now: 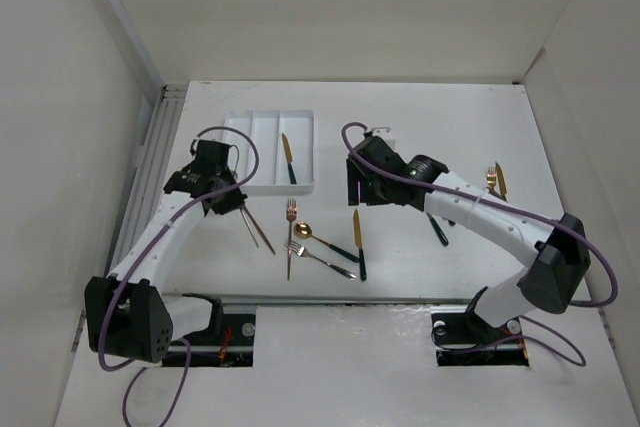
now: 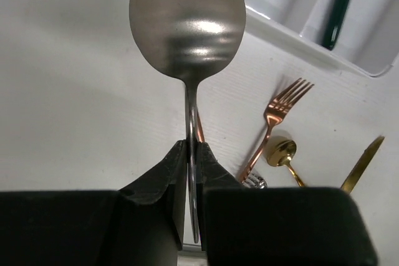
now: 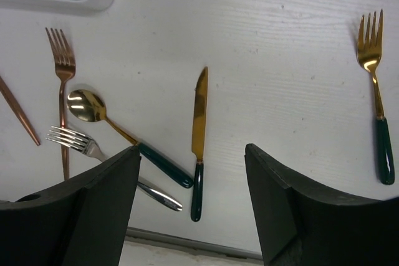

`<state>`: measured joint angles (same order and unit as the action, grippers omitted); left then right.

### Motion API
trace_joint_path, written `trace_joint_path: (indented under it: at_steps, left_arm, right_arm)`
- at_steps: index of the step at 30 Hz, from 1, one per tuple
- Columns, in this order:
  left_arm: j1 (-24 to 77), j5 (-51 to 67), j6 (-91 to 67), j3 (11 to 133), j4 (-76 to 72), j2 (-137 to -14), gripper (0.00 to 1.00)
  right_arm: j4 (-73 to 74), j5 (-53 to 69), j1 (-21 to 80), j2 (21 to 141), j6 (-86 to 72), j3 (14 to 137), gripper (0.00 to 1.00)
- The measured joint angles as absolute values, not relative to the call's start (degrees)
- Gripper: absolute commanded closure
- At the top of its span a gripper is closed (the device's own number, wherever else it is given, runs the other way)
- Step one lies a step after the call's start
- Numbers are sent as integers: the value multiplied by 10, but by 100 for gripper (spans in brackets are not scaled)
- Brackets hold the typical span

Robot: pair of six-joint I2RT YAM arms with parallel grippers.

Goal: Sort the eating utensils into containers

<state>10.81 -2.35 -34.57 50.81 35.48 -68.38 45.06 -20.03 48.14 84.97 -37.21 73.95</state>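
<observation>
One silver spoon (image 2: 187,23) is all the left tool (image 2: 192,154) has hold of. Its jaws are closed right down on the thin neck of the handle, a little below the bowl, so the bowl stands out ahead of the fingers and the spoon has little room to swing. Whether it hangs clear of the worktop (image 2: 75,91) the wrist view does not settle. The grip sits just in front of the near left corner of the white tray (image 1: 262,147), so the carry to a compartment should be short. Of the three long compartments only the right-hand one is occupied, by a green-handled knife (image 1: 288,159). The other two look bare, and I judge the spoon is meant for one of them. The right tool (image 3: 192,154) hangs with its jaws wide apart and nothing between them, above the gold knife (image 3: 199,110). A finger stands on either side of the knife's dark green handle, which reads as lining up for that piece. The knife lies by itself, while the rose-gold fork (image 3: 61,73), gold spoon (image 3: 87,105) and silver fork (image 3: 72,138) beside it lie close together, the two forks crossing, and would be harder to lift singly. A gold fork (image 3: 373,60) lies well apart to the right.
</observation>
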Motion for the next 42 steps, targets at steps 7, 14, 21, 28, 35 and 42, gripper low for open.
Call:
trace_joint_path:
  at_steps: [7, 14, 21, 28, 35, 42]
  left_arm:
    - [116, 0, -188, 642, 340, -766, 100]
    - [117, 17, -42, 821, 281, -944, 100]
    - [116, 42, 22, 931, 277, -1099, 100]
    - [102, 67, 16, 960, 272, -1176, 100]
    - [76, 95, -30, 980, 260, -1209, 100]
    - [76, 120, -60, 980, 251, -1211, 74]
  right_arm:
    - [417, -199, 480, 878, -307, 797, 25]
    - [352, -142, 434, 904, -250, 809, 25]
    - [329, -125, 409, 942, -218, 809, 25]
    - [319, -107, 403, 953, -207, 809, 25]
    - [317, -102, 386, 978, -200, 809, 22]
    - [318, -79, 378, 992, -160, 809, 8]
